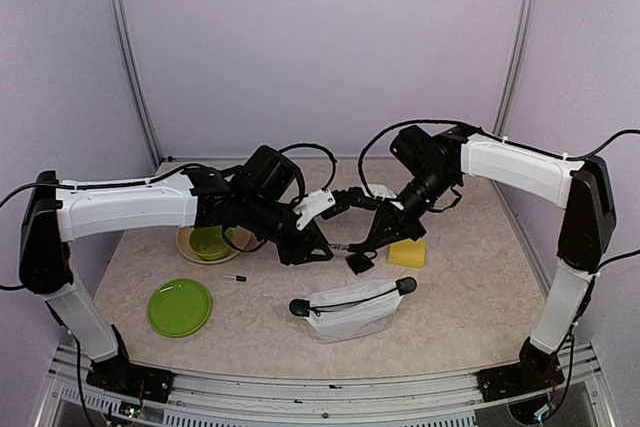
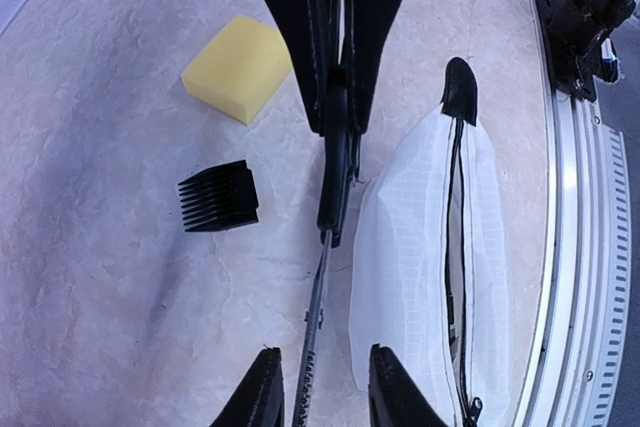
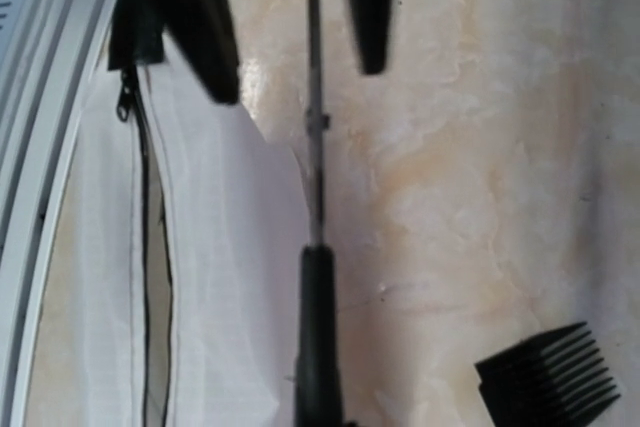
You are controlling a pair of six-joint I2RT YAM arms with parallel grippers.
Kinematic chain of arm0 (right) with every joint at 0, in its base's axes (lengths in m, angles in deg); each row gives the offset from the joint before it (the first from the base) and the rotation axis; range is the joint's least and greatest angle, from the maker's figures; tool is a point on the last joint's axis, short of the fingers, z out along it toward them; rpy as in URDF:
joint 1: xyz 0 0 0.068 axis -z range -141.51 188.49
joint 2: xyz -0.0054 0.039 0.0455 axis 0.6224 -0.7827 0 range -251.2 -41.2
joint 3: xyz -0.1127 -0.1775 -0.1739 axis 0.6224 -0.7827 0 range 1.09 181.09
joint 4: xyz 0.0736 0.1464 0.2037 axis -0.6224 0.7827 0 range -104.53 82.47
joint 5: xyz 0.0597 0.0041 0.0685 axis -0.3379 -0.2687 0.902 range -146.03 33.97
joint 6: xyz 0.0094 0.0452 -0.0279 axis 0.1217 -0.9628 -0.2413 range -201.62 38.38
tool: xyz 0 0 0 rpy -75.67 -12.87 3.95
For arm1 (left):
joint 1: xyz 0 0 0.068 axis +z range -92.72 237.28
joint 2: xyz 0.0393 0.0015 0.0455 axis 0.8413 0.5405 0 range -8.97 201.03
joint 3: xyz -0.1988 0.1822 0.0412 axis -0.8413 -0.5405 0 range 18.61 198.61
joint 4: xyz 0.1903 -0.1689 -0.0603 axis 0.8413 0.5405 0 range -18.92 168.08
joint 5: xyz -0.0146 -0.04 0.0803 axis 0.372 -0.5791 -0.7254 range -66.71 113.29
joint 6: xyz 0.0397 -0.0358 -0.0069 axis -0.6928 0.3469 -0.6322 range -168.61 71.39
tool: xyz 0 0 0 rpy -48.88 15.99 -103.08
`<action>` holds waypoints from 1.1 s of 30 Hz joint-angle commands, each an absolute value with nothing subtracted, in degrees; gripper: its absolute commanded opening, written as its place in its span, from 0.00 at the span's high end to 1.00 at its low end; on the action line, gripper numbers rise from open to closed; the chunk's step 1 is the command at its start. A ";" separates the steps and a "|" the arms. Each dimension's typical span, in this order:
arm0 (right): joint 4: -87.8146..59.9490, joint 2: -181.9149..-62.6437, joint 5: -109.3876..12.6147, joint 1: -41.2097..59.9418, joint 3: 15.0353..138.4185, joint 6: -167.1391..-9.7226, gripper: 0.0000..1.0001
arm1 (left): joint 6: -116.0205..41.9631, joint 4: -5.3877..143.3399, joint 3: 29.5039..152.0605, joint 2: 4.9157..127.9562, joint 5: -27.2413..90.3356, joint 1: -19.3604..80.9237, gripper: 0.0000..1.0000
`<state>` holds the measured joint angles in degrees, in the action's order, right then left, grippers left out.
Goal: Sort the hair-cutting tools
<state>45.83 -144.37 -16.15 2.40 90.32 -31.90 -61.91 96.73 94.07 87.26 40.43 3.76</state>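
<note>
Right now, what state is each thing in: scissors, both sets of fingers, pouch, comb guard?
Scissors: blades closed, held off the table.
Right fingers: shut on its handle.
Left fingers: open, either side of the blade.
Pouch: zip open.
Comb guard: lying loose on the table.

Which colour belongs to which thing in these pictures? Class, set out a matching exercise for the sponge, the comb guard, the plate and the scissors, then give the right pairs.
Things
1. sponge
2. comb guard
3. plate
4. scissors

Colours
A. steel blades with a black handle
B. yellow
C. green
D. black all over

Pairs: 1-B, 2-D, 3-C, 4-A
</note>
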 commanded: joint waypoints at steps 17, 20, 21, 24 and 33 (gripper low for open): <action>48.62 -137.52 -12.59 4.43 88.87 -35.50 0.59 | -58.14 99.10 96.12 82.88 41.02 3.66 1.00; 50.47 -135.09 -12.11 5.79 86.22 -37.64 0.57 | -56.66 102.58 96.38 79.51 40.42 1.60 1.00; 49.63 -134.28 -12.61 6.00 84.25 -39.03 0.57 | -56.12 103.36 96.20 78.46 39.63 0.85 1.00; 46.30 -131.74 -13.78 6.19 78.65 -41.74 0.57 | -54.71 105.08 95.49 76.79 37.50 -1.04 1.00; 49.78 -132.29 -14.85 8.22 73.50 -43.68 0.55 | -55.08 108.08 98.04 80.85 30.13 -9.88 1.00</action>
